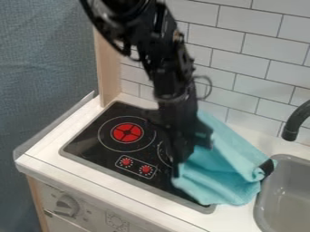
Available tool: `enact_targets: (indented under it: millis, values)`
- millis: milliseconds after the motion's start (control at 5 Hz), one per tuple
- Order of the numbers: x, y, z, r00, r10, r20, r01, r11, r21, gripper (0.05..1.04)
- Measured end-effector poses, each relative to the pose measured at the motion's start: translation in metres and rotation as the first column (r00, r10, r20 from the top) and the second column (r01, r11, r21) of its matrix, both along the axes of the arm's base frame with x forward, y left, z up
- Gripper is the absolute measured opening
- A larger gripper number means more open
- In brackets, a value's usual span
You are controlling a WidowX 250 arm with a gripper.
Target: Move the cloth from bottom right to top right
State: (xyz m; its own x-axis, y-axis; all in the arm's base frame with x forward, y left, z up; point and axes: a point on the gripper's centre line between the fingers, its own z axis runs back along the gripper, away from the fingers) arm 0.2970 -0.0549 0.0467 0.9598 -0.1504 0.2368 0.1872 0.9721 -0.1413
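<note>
Camera view: the white table (233,219) holds a black stove (91,144) and, to its right, a grey sink (288,159), with a tiled wall (251,63) behind. The turquoise cloth (227,158) lies rumpled between them, covering the stove's right side. The arm (172,72) slants down from the top edge, its gripper (181,152) pointing downward at the cloth's left edge; blur leaves the jaws' opening and any hold impossible to tell.

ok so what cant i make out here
All in the camera view:
- second burner: mostly behind the arm and cloth
- beneath the cloth: covered
- sink: cut off by right edge
- faucet base: past right edge
- dial markings: too small
</note>
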Motion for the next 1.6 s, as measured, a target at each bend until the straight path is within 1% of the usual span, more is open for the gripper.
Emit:
enact_targets:
  millis: [200,400,600,800,1000,1200,1400,1600]
  values:
    - [0.028,-0.006,0.019,0.998,0.025,0.054,-0.023,0.999,-0.033,0.064]
    - [0.053,0.004,0.022,0.994,0.080,0.076,-0.078,0.996,-0.038,0.064]
    - [0.072,0.012,0.011,0.991,0.119,0.060,-0.117,0.993,-0.029,0.064]
    - [0.084,0.022,-0.006,0.988,0.149,0.045,-0.149,0.989,-0.005,0.064]
    - [0.092,0.028,-0.023,0.986,0.163,0.032,-0.163,0.987,0.003,0.064]
    - [0.101,0.029,-0.043,0.986,0.165,0.033,-0.166,0.986,0.014,0.064]
    - [0.107,0.030,-0.052,0.988,0.144,0.048,-0.146,0.989,0.022,0.096]
    - [0.112,0.029,-0.057,0.990,0.138,0.028,-0.139,0.990,0.024,0.274]
